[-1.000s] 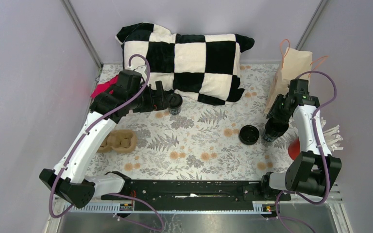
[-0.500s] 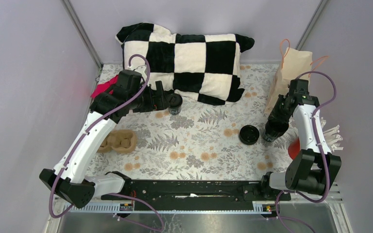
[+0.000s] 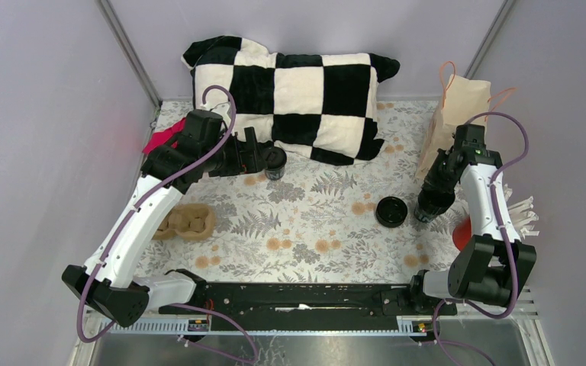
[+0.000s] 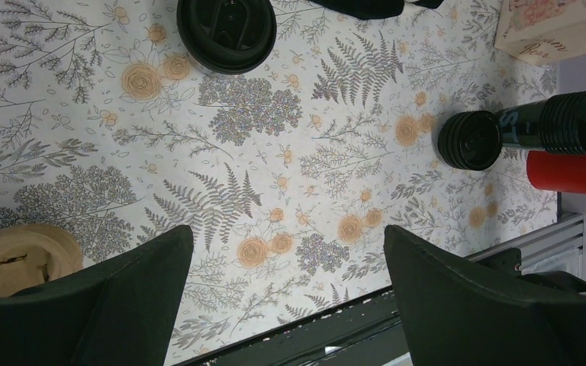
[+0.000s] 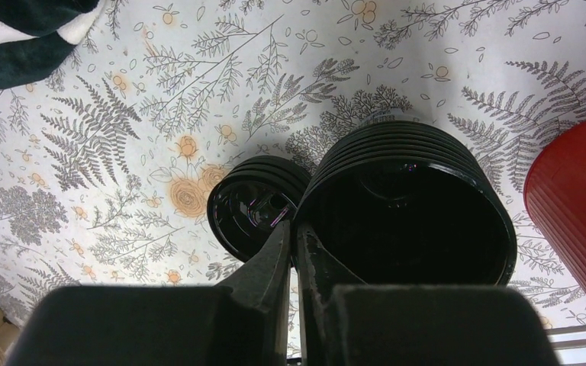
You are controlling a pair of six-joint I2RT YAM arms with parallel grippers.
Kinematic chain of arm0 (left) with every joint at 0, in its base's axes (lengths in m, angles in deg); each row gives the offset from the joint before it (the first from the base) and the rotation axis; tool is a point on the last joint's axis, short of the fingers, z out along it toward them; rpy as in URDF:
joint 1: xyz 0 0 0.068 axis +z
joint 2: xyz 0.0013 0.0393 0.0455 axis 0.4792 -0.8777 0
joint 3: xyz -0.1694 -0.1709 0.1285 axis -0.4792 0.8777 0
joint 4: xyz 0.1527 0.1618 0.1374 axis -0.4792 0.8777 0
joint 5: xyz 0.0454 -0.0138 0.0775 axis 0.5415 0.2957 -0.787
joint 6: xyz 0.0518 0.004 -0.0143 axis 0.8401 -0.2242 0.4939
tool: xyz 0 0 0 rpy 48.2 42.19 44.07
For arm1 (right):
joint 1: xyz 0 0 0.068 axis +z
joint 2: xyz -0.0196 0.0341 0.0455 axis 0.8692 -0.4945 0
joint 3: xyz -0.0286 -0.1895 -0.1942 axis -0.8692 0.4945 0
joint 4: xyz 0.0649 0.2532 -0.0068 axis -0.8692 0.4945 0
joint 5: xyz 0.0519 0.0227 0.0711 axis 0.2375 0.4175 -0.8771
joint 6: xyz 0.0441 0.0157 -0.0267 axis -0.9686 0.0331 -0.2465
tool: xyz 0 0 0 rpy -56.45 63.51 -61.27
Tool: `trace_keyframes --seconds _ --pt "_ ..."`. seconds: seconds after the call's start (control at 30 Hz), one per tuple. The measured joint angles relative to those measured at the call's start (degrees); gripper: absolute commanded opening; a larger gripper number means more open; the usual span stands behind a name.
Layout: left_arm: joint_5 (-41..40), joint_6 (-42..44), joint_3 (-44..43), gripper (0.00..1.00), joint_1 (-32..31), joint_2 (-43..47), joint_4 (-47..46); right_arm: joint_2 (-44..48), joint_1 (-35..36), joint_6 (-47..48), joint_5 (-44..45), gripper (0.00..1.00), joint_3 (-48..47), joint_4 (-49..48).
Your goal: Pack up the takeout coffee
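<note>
One black lidded coffee cup [image 3: 275, 162] stands by the checkered blanket; it also shows at the top of the left wrist view [image 4: 226, 30]. My left gripper [image 3: 258, 158] is open and empty, raised beside this cup; in its wrist view [image 4: 286, 236] nothing lies between the fingers. A stack of black lids lies right of centre and shows in the right wrist view [image 5: 255, 206]. My right gripper [image 3: 433, 200] is shut, pinching the rim of an open-topped ribbed black cup stack [image 5: 408, 206] right beside those lids; the pinch shows in its wrist view [image 5: 294, 229].
A brown pulp carrier [image 3: 187, 223] lies at the left. A paper bag [image 3: 454, 114] stands at the back right. A red cup [image 3: 462, 232] with white straws [image 3: 520, 213] sits at the right edge. The checkered blanket [image 3: 297, 95] fills the back. A red cloth [image 3: 160, 141] lies at the far left.
</note>
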Motion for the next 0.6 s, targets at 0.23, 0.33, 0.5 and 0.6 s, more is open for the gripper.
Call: trace_keyframes --seconds 0.23,0.33,0.5,0.6 --pt "0.2 0.0 0.0 0.99 0.0 0.0 0.0 0.4 0.0 -0.2 0.2 0.01 -1.4 2.3" --pt "0.2 0.0 0.0 0.99 0.0 0.0 0.0 1.1 0.0 -0.5 0.3 0.00 -1.9 3.0" --pt "0.5 0.0 0.0 0.99 0.0 0.0 0.0 1.6 0.0 -0.9 0.7 0.00 -2.5 3.8" --pt "0.6 0.0 0.0 0.99 0.0 0.0 0.0 1.6 0.0 -0.9 1.3 0.00 -2.8 4.4"
